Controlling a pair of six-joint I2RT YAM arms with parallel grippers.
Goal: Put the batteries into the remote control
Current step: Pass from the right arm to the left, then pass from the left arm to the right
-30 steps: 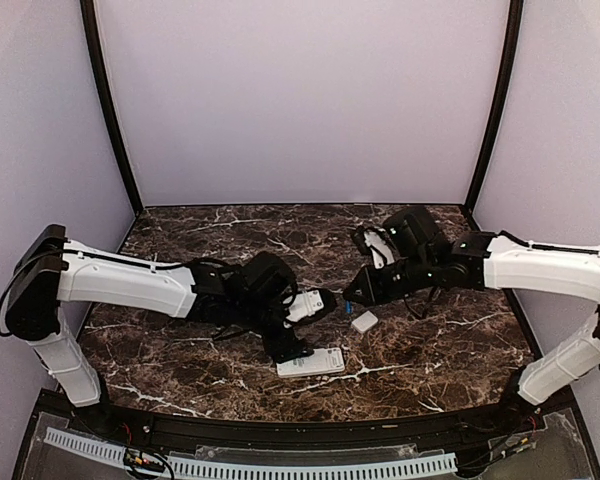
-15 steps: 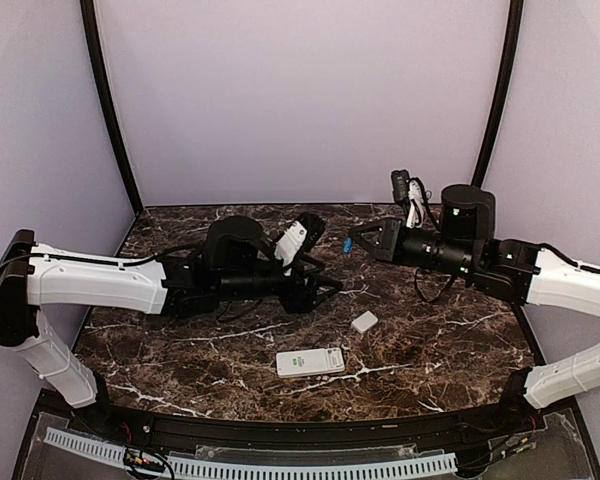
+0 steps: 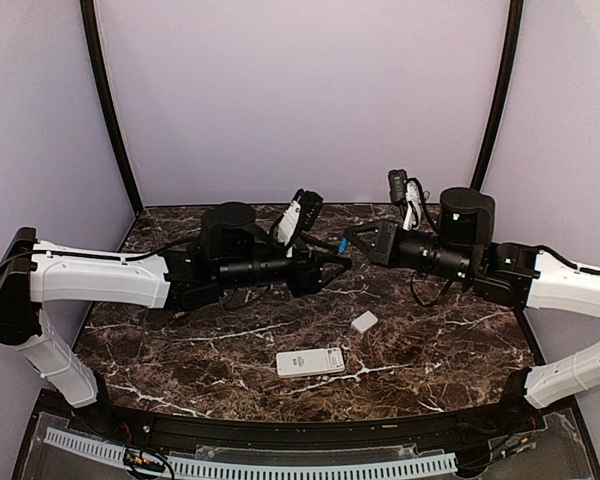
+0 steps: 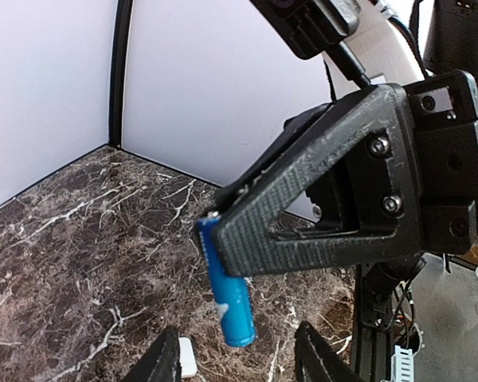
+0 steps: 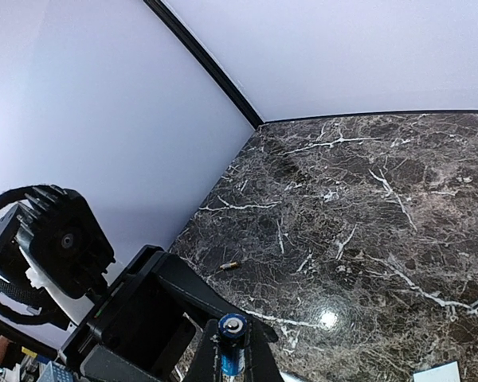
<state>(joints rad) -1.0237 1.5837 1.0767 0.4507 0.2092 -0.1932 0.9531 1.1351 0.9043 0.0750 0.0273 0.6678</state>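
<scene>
One blue battery (image 4: pixel 227 294) is pinched at its upper part by my right gripper (image 3: pixel 352 240), held in the air over the table's middle, hanging down at a slight slant. In the right wrist view its end (image 5: pixel 232 326) sticks up between that gripper's (image 5: pixel 233 354) fingers. My left gripper (image 4: pixel 239 362) is open, level with the battery and just short of it, its fingertips (image 4: pixel 163 358) spread to either side; in the top view it (image 3: pixel 332 262) faces the right one. The white remote control (image 3: pixel 310 362) lies on the table near the front. No second battery shows.
A small white cover piece (image 3: pixel 364 322) lies on the dark marble table (image 3: pixel 180 350) right of the remote; it also shows in the left wrist view (image 4: pixel 187 358). A tiny brownish object (image 5: pixel 229 265) lies on the table at the left. Pale walls enclose three sides.
Both arms have lifted from low over the table near the remote and cover. The right gripper carries the battery up; the left gripper has closed in on it, tip to tip.
</scene>
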